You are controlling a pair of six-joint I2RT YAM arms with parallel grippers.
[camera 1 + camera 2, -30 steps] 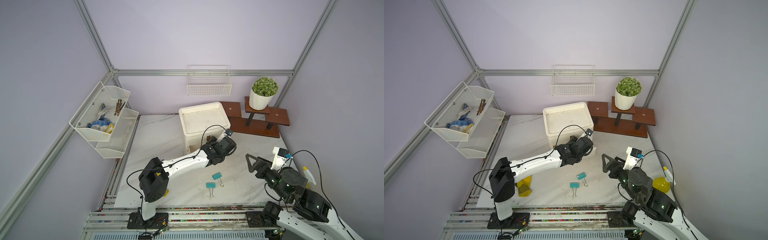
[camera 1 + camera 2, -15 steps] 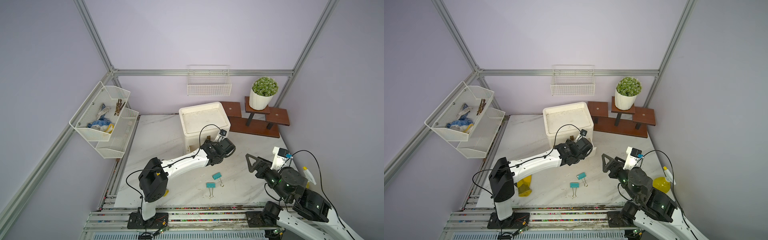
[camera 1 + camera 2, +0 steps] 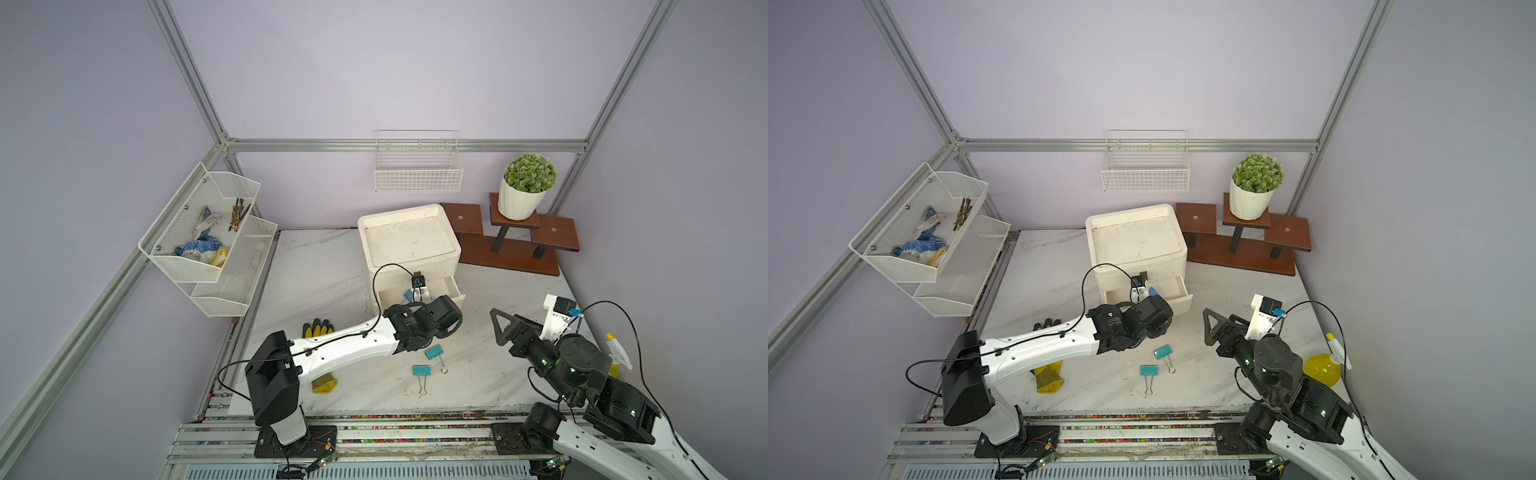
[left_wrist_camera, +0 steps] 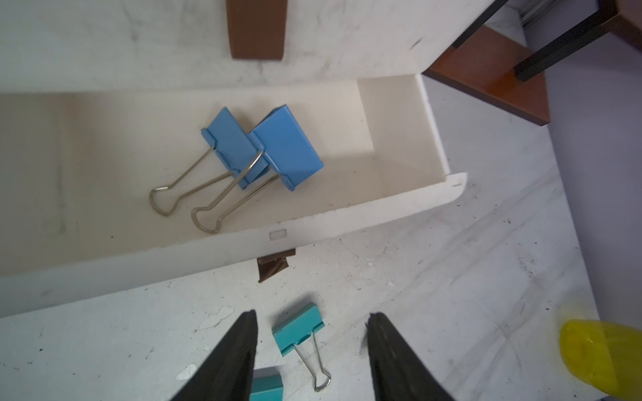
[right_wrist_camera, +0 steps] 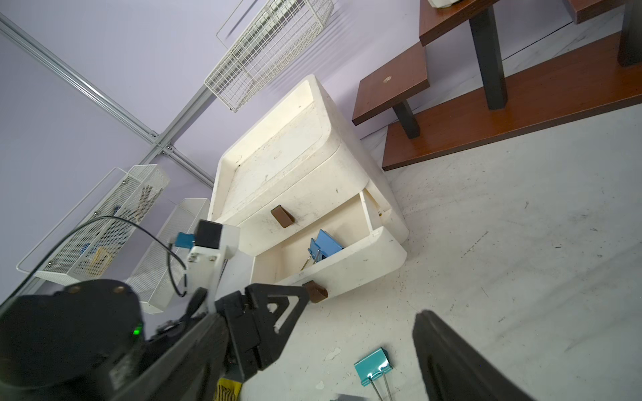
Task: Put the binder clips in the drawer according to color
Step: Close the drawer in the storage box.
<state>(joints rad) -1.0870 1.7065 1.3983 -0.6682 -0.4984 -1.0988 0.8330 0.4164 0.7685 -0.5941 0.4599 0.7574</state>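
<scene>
Table (image 3: 316,266): we see a white marble top that carries everything. The drawer unit stands toward the back, within reach of both arms.

Drawer unit (image 3: 440,262): a white box with two drawers. We judge that each colour is meant to have its own place in it.

Upper drawer (image 5: 323,205): shut, so we cannot tell what it holds.

Lower drawer (image 4: 139,264): pulled out toward the arms and open from above, so clips can be dropped in.

Left claw (image 4: 312,316): it hangs over the table just in front of the lower drawer, fingers apart and empty. In the wrist view the nearer teal clip lies between them. We read this as lining up to push the drawer shut.

Right claw (image 5: 364,305): spread wide and holding nothing, off to the side and apart from the clips. We take it to be parked out of the left arm's way.

Blue clips (image 4: 231,145) (image 4: 288,145): both are inside the lower drawer, one leaning on the other, with their wire handles toward the drawer front. They lie as dropped things would.

Teal clips (image 3: 434,352) (image 3: 421,370): both are on the table, near each other but apart. Their handles lie flat toward the front edge, so we judge the body is the part to pinch.

Pale yellow clips: we find none in any view.
</scene>
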